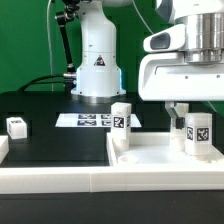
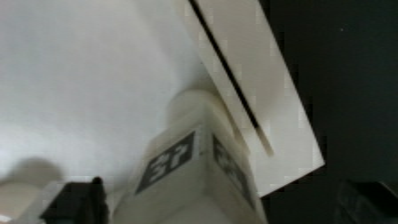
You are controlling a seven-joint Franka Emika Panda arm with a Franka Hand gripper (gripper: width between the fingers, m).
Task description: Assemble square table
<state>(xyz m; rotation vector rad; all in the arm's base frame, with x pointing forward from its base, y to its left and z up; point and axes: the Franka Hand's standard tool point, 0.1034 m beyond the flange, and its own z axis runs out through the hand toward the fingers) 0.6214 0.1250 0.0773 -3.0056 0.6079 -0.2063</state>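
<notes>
Fingers (image 2: 75, 200) flank the right upright leg (image 1: 197, 133); open, not clamped. Slab (image 1: 150, 153) near right. Second leg (image 1: 121, 120) at its left edge. Open black table (image 1: 55, 145) leftward.

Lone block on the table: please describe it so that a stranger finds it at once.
Find the black table. Near the exterior view's left edge sits a small white tagged block. It lies alone there; the three legs stand on the slab.
</notes>
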